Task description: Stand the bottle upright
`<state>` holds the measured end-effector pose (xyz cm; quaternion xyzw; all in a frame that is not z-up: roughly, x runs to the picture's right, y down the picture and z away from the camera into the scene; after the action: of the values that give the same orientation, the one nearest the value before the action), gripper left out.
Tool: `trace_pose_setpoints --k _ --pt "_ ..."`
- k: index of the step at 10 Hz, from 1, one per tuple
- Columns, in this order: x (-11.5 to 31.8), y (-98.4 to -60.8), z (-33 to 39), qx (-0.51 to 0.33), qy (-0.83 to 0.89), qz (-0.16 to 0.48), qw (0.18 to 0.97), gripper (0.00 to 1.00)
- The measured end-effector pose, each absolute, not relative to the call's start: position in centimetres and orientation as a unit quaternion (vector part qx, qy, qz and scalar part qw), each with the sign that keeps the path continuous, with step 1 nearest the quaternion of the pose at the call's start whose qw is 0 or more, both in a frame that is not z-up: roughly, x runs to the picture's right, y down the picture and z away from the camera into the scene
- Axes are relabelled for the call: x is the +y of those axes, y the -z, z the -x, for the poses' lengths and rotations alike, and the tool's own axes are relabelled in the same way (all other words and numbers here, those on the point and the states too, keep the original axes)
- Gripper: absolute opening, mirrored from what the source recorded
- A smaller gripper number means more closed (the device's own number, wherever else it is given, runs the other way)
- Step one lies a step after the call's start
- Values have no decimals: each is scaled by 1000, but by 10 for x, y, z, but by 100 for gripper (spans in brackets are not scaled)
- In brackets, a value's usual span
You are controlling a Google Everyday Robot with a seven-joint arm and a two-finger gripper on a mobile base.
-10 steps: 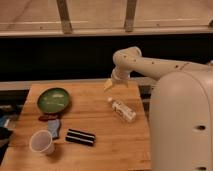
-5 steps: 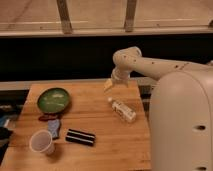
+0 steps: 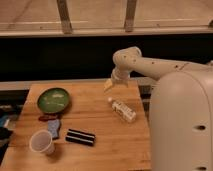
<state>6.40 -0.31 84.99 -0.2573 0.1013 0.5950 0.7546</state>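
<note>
Blue obj (image 3: 54, 127) beside 1 cup (image 3: 42, 142): unclear. Your gripper (image 3: 109, 85), fingers spread, empty, hangs over table's (image 3: 115, 146) far edge. 1 bottle (image 3: 122, 110) lies flat nearby.

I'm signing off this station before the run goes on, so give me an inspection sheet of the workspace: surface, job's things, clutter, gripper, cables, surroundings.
Surface: wooden table, with several things spread over it.
Job's things: bottle lying on its side near the table's right edge, not yet upright.
Clutter: green plate at far left; white paper cup at front left; black striped item right of the cup and blue item between plate and cup.
Gripper: gripper open, holding nothing, hovering over the table's far edge just beyond the bottle.
Cables: nothing seen.
Surroundings: dark wall with railing behind; robot's white body at right.
</note>
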Motion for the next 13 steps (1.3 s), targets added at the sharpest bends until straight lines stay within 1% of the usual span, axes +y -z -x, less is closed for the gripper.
trace_pose_setpoints --k 11,13 --pt "-3 -850 -64 102 -594 257 756 80" --pt "3 -853 -69 120 -585 255 761 80"
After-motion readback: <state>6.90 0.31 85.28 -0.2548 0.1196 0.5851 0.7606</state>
